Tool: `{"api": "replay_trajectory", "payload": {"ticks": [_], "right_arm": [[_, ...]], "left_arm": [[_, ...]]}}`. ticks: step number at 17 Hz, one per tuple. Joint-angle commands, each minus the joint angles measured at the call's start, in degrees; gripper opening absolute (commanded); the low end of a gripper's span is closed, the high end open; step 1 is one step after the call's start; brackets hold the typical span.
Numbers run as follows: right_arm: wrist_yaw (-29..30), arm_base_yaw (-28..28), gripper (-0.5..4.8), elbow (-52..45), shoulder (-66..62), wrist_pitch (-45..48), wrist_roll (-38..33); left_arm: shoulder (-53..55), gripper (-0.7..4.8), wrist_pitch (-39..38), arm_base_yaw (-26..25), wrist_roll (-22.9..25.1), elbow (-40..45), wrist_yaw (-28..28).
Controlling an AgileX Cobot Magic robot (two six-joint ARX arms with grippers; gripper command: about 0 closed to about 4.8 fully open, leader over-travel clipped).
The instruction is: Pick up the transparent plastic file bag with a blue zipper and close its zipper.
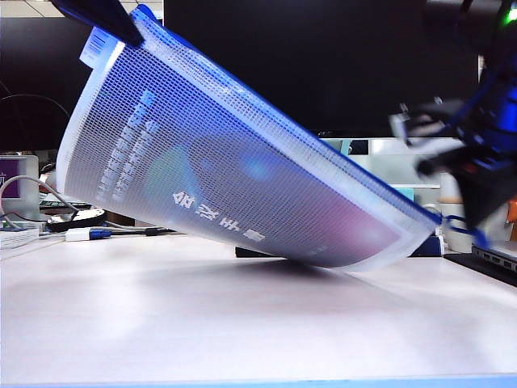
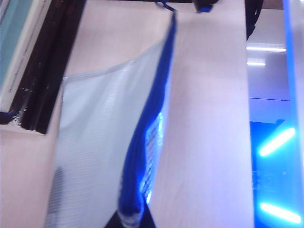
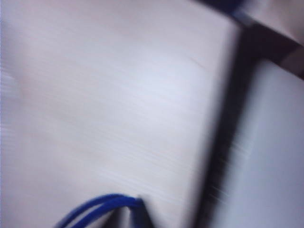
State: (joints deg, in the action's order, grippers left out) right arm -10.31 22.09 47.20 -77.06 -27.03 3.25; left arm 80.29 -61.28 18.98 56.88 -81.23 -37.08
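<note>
Left wrist view: the left gripper (image 2: 130, 219) is clamped on one end of the blue-trimmed edge of the large flat translucent whitish mesh-textured plastic file bag (image 2: 95, 142), which runs away from it over the pale wooden bench (image 2: 209, 118). The narrow bright blue zipper strip (image 2: 147, 123) runs along that edge to the far end, where the small blue cord-loop pull (image 2: 164, 4) shows. In the exterior view the same gripper (image 1: 105, 20) holds the bag's upper corner high near the bench's left side. The bag (image 1: 226, 178) slopes down to the right, its lower corner resting on or just above the bench, I cannot tell which.

The right gripper (image 1: 464, 182) hangs near the bench's right edge, just beside the bag's low end and the pull (image 1: 456, 222). The right wrist view is blurred, showing only the cord loop (image 3: 95, 206) at the frame's edge. Whether those jaws are parted or gripping the cord cannot be told.

The pull sits at the end far from the left gripper, so the zip looks closed or nearly so. To finish well, the left grip should keep the trim taut and the right should draw the pull straight along the zipper, not sideways, so the thin plastic does not buckle.
</note>
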Motion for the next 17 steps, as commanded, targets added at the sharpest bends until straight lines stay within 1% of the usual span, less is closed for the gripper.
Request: {"api": "replay_trajectory", "payload": {"ticks": [1, 2, 3, 4, 5, 7, 9, 10, 11, 12, 13, 15, 16, 17], "right_arm": [[9.70, 0.11, 3.82, 0.28, 1.60, 1.79, -0.68], [13.79, 0.11, 4.21, 0.28, 2.56, 1.57, -0.68], [18.97, 0.11, 4.40, 0.42, 3.30, 1.57, -0.66], [25.77, 0.09, 4.42, 1.33, 4.02, 1.36, -0.66], [29.35, 0.04, 4.42, 2.67, 4.70, 1.22, -0.74], [29.99, 0.07, 4.42, 5.64, 5.57, -0.46, -2.40], [29.97, -0.52, 4.41, 10.75, 6.34, -6.80, -2.38], [29.99, -0.92, 4.41, 12.00, 6.86, -8.50, -2.38], [29.94, -1.01, 4.40, 12.57, 7.96, -9.14, -2.43], [29.94, -1.29, 4.29, 12.63, 10.08, -9.01, -2.75], [29.66, -2.40, 4.12, 12.61, 14.23, -8.55, -2.89], [29.35, -5.11, 4.08, 12.55, 19.74, -6.64, -3.34], [29.18, -9.51, 4.08, 11.52, 26.45, -0.70, -4.79], [27.52, -12.46, 4.08, 10.19, 29.73, 2.23, -4.76]], "left_arm": [[0.02, 1.78, 1.95, -0.07, -1.53, -0.17, 0.04], [0.09, 2.94, 3.76, -0.09, -4.17, -0.15, 1.99], [0.15, 3.06, 5.03, -0.09, -5.70, -0.15, 3.98], [0.37, 3.06, 7.21, -0.09, -7.89, -0.15, 6.93], [0.55, 3.06, 8.52, -0.09, -9.60, -0.15, 8.02], [0.72, 3.05, 9.55, -0.09, -13.14, -0.13, 9.07], [0.66, 3.04, 9.92, -0.09, -18.64, -0.13, 13.94], [0.59, 3.01, 9.51, -0.11, -20.83, -0.13, 14.58], [0.46, 2.81, 9.07, -0.48, -23.41, -0.13, 15.30], [-0.02, 2.57, 8.79, -1.95, -25.99, 0.00, 15.85], [-1.40, 2.54, 8.76, -3.76, -26.38, 0.83, 15.63], [-5.01, 2.54, 10.60, -7.06, -27.61, 3.54, 15.12], [-11.58, 2.35, 15.08, -11.45, -28.35, 8.70, 12.48], [-16.00, 2.32, 19.76, -13.42, -28.87, 12.59, 12.15]]}}
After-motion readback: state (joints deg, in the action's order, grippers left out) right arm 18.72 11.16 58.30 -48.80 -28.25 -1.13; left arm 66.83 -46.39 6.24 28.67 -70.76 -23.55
